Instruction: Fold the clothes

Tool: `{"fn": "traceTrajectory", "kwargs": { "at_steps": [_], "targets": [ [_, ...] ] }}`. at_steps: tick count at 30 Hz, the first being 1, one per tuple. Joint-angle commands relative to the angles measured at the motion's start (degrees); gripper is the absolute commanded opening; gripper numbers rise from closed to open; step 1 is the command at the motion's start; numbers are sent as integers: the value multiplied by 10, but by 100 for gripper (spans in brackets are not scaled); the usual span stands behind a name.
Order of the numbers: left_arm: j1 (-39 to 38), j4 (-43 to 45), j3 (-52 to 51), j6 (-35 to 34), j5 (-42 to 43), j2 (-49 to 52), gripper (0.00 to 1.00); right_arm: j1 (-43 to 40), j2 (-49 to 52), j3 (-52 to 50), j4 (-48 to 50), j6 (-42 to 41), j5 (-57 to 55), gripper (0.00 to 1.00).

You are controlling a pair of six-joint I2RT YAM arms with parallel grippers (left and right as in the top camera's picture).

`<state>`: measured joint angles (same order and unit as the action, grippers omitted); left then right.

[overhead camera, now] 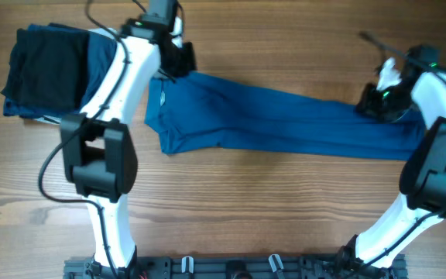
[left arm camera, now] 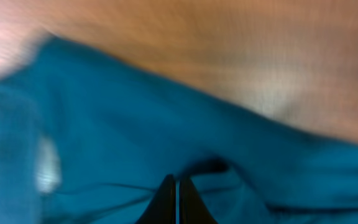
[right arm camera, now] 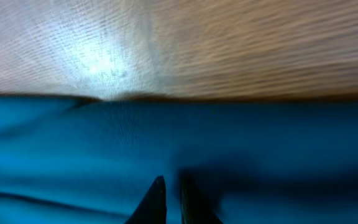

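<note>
The shirt (overhead camera: 285, 124) is stretched in a band on the desk (overhead camera: 246, 217), just right of the stack (overhead camera: 45, 70). Its ends are clamped in the left jaws and right jaws, likely to draw it taut for folding.

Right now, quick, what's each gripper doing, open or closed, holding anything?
Left gripper: closed, pinching the blue shirt at one end.
Right gripper: closed, pinching the same shirt's other end.

overhead: bright, even, arms motion-blurred | left wrist: heavy blur, pale glare on brown wooden surface (left arm camera: 278, 102) above medium-blue soft fabric shirt (left arm camera: 135, 137) | right wrist: blurred, similar glare
</note>
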<state>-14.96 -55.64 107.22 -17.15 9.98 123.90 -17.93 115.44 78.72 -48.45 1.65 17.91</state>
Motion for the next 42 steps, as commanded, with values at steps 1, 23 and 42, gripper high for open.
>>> {"fn": "traceTrajectory", "kwargs": {
  "at_steps": [1, 23, 42],
  "targets": [
    [-45, -32, -24, -12, 26, 57, 4, 15, 5, -70, 52, -21, -38, 8],
    [-29, -58, 157, 61, -60, 76, 4, 22, -94, -24, 196, 49, -1, 29],
    [-14, -77, 118, 20, 111, 111, 5, 323, 1, -23, 166, 394, 35, 24]
  ]
}}
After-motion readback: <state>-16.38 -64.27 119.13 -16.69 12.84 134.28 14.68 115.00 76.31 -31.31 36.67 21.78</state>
